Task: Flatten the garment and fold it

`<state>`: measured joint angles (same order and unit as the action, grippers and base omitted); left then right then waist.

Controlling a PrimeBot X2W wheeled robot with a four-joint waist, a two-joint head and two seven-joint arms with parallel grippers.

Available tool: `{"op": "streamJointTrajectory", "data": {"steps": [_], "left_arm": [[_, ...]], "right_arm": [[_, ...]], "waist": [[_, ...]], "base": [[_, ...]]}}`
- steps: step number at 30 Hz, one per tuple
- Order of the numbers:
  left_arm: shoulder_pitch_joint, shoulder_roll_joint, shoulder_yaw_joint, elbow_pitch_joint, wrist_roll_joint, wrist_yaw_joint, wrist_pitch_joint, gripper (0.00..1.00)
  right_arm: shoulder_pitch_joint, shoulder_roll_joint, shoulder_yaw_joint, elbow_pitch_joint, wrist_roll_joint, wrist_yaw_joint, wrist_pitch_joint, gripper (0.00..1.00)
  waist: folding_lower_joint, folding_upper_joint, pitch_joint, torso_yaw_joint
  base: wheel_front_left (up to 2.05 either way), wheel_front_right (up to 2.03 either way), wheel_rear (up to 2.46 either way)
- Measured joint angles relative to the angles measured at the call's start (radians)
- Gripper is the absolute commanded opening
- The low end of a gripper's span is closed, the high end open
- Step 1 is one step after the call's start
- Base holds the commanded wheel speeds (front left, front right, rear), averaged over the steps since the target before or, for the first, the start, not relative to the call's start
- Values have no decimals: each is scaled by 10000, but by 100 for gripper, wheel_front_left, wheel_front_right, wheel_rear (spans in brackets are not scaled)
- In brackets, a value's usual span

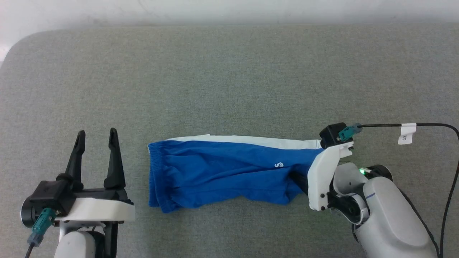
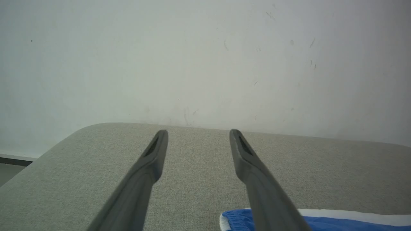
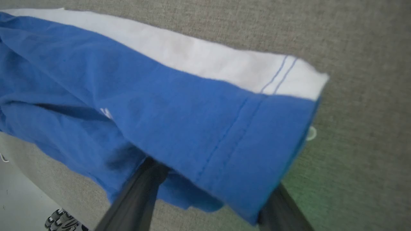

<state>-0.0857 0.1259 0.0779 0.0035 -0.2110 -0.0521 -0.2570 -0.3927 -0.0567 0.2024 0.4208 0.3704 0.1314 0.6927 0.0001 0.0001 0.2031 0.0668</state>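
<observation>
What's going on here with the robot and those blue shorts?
A two-armed robot is flattening and folding the blue shorts, which lie wrinkled across the grey padded table, white stripe along the far edge. The right gripper is at the leg-hem end, its open fingers tucked under the fabric that drapes over them. The left gripper sits open near the waistband end, not touching the shorts.
</observation>
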Motion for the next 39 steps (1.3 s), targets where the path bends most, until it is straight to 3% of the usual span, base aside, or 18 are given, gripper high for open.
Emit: {"op": "streamJointTrajectory", "data": {"steps": [1,2,9,16,22,27,32,39], "left_arm": [[0,-33,35,0,27,-12,0,100],[0,-67,67,-4,44,-35,0,100],[25,-286,221,-36,372,-190,0,100],[99,-397,311,-36,508,-322,0,100],[171,-464,238,63,633,-443,0,100],[224,-527,232,163,650,-500,0,100],[424,-529,288,153,805,-525,0,100],[474,-560,211,142,779,-546,0,100]], "right_arm": [[-41,0,15,94,-2,0,-48,42],[-100,-6,13,159,-8,0,-88,2],[-62,-4,-453,234,-378,17,-144,0],[299,-1154,-2345,104,-1292,13,201,0],[314,-1392,-3551,159,-2372,13,301,0],[541,-1676,-2957,-525,-2742,13,915,0],[789,-2036,-1827,-2466,-2261,12,1662,0],[951,-1503,-777,-4174,-1149,12,2401,0]], "waist": [[0,0,-7,-2],[-1,0,-14,-5],[0,0,-193,-76],[0,0,-381,-241],[-1,0,-465,-316],[0,0,-670,-302],[-2,0,-917,-337],[-2,0,-884,-385]], "base": [[0,0,0],[0,0,0],[0,0,0],[0,0,0],[0,0,0],[0,0,0],[0,0,0],[0,0,0]]}}
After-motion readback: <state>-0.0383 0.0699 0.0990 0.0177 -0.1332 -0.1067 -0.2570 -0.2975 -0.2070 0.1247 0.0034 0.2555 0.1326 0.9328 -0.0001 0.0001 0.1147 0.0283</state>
